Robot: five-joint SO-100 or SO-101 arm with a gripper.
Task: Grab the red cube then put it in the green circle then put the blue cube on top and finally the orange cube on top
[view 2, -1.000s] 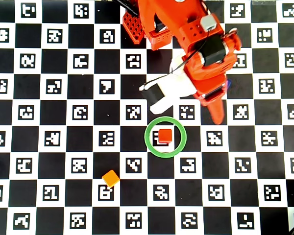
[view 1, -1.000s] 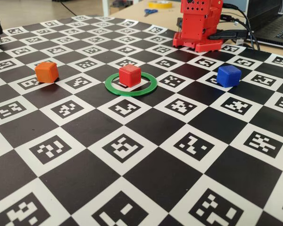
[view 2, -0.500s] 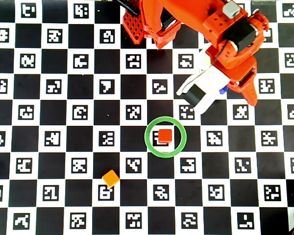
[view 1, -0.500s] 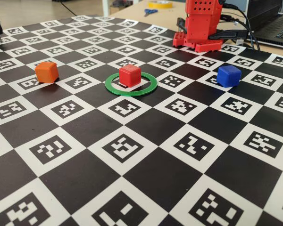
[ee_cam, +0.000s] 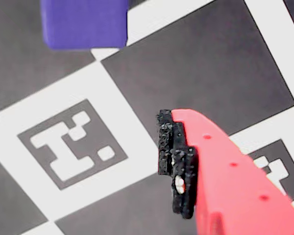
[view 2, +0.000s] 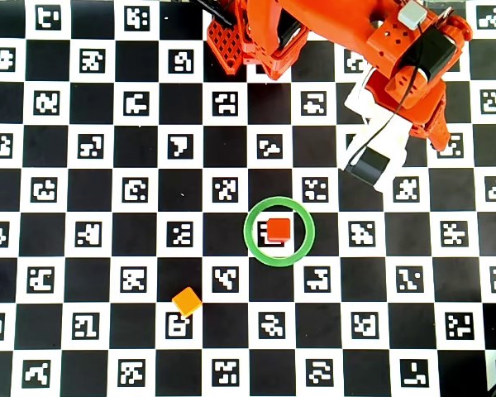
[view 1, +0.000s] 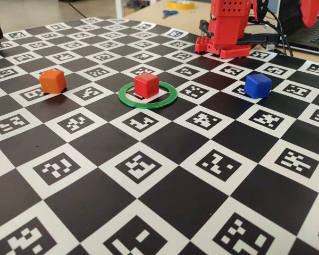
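Note:
The red cube [view 1: 146, 85] [view 2: 279, 229] stands inside the green circle [view 1: 128, 100] [view 2: 252, 244]. In the fixed view the blue cube [view 1: 257, 85] sits to its right. The orange cube [view 1: 52, 81] [view 2: 186, 301] sits to its left there. In the overhead view my arm covers the blue cube. My gripper [view 2: 422, 142] hangs at the upper right, above the board. In the wrist view the blue cube [ee_cam: 83, 22] lies at the top left, apart from the one red finger [ee_cam: 210, 171] that shows. Nothing is beside its black pad. The gripper looks open.
The red robot base [view 1: 228, 32] [view 2: 248, 41] stands at the board's far edge. Cables and a laptop [view 1: 313, 32] lie behind it on the right. Scissors [view 1: 169, 13] and a tape roll [view 1: 181, 4] lie off the board. The checkered marker board [view 1: 165, 186] covers the table.
The arm has swung right in the overhead view, away from the green circle and over the blue cube's spot. All three cubes and the ring stay put.

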